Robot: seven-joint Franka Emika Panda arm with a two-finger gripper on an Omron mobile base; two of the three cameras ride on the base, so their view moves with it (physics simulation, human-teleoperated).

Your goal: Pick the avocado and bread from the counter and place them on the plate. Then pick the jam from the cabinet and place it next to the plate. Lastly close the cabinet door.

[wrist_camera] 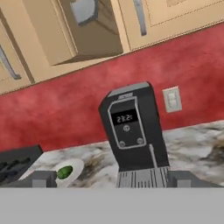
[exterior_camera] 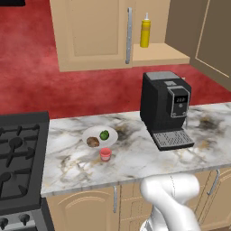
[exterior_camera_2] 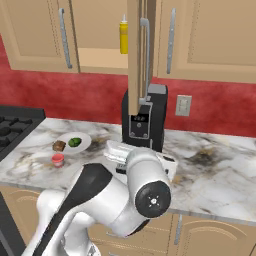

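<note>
Jam (exterior_camera: pixel 105 154): I count one jar beside one plate (exterior_camera: pixel 112 132) holding one avocado (exterior_camera: pixel 104 134), one bread (exterior_camera: pixel 93 142); my gripper (wrist_camera: pixel 111 178) gapes wide, empty.

End effector (wrist_camera: pixel 112 178) — fingers wide apart

The counter (exterior_camera: pixel 135 158) is white marble veined with grey and tan. On the plain white plate (exterior_camera: pixel 112 133) sit a bright green avocado (exterior_camera: pixel 104 134) and a brown bread (exterior_camera: pixel 93 142). The jam (exterior_camera: pixel 105 154) is red. The coffee machine (exterior_camera: pixel 162 106) is black. The cabinet (exterior_camera: pixel 158 52) is light tan, holding a yellow bottle (exterior_camera: pixel 145 30); the wall (exterior_camera: pixel 31 76) is mottled red.
</note>
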